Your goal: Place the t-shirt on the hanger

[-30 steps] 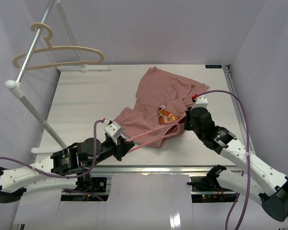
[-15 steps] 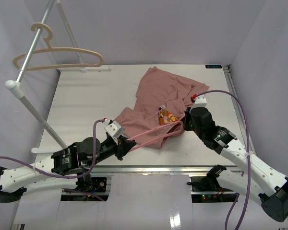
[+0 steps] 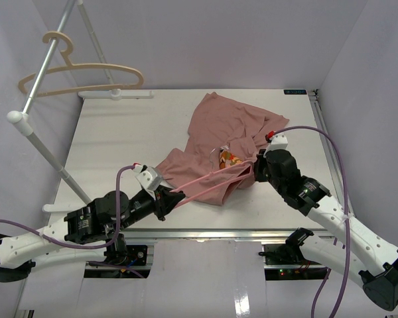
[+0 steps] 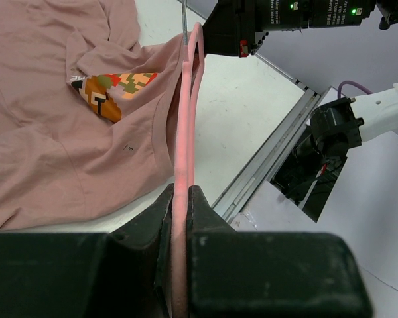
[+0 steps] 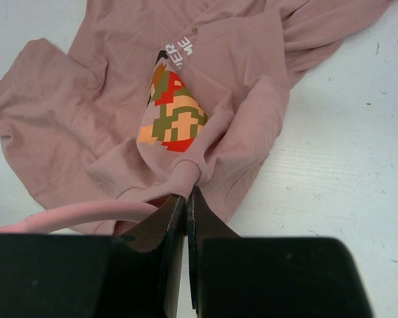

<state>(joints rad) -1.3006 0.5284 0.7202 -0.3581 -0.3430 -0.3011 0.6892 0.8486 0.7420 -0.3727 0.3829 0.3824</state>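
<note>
A: Left wrist view first. Left fingers, what state?

B: Clenched on the hanger, the thin pink one, gripped at its near end. It sits at the near-left edge of the t-shirt, and the frame runs off along the shirt's near edge toward the other arm.

A: Is the hanger touching the shirt?

B: Yes, it lies against the collar rim at its far end. Can't tell whether any of it is inside the neck opening.

A: Right fingers?

B: Pinched tight on the ribbed collar, at the shirt's near-right side. The collar is bunched up there, and the orange pixel print shows just behind the grip.

A: And the shirt itself?

B: Dusty pink and crumpled on the table. Most of the cloth spreads away from both grips toward the far side, and the sleeves are folded under.

A: Anything else?

B: A beige hanger, well to the far left of the shirt, hangs on the rack and is apart from everything.
</note>
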